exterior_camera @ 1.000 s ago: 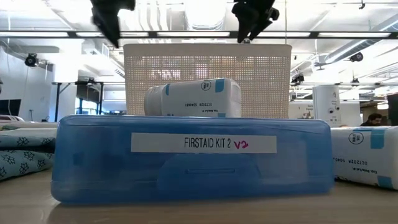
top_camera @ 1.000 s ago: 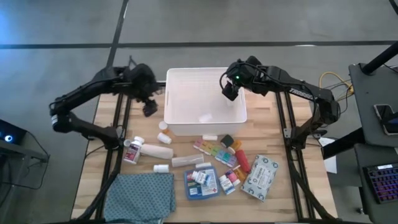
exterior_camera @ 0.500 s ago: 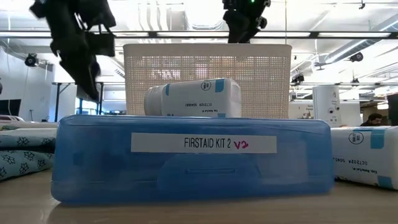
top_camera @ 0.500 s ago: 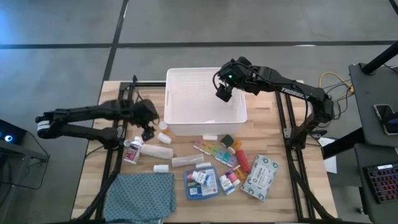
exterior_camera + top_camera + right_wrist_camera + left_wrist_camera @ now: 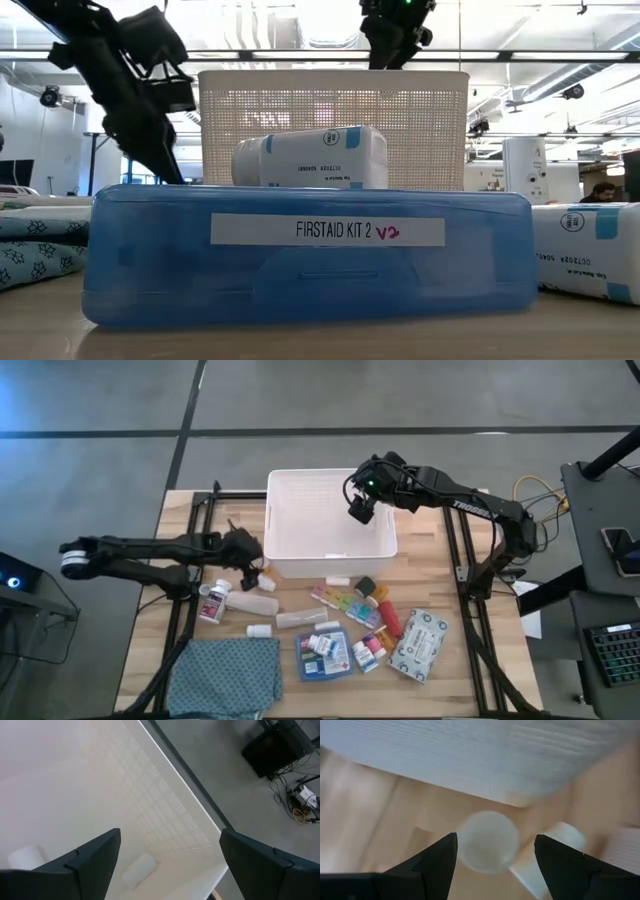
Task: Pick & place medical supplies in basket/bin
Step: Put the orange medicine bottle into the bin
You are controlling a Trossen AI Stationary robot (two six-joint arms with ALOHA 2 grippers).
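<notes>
The white bin (image 5: 330, 525) stands at the table's far middle, with two small white items (image 5: 137, 870) inside. My right gripper (image 5: 358, 512) hangs open above the bin's right half. My left gripper (image 5: 256, 560) is low at the bin's near-left corner. It is open, and a small white-capped container (image 5: 487, 847) stands upright between and just beyond its fingertips, untouched. The other supplies lie in front of the bin: a second small container (image 5: 262, 580), a white bottle (image 5: 213, 600), a pill organiser strip (image 5: 345, 605), the blue first-aid box (image 5: 325, 653) and a wipes pack (image 5: 418, 645).
A teal patterned cloth (image 5: 228, 675) lies at the near left. In the low view the first-aid box (image 5: 310, 250) fills the foreground with a white bottle (image 5: 310, 158) lying on top of it. Black frame rails run along both table sides.
My left gripper has dropped from beside the bin's left wall toward the table's near edge, down to the small containers at the bin's near-left corner, its arm now stretched low. My right gripper has shifted slightly toward the table's left above the bin.
</notes>
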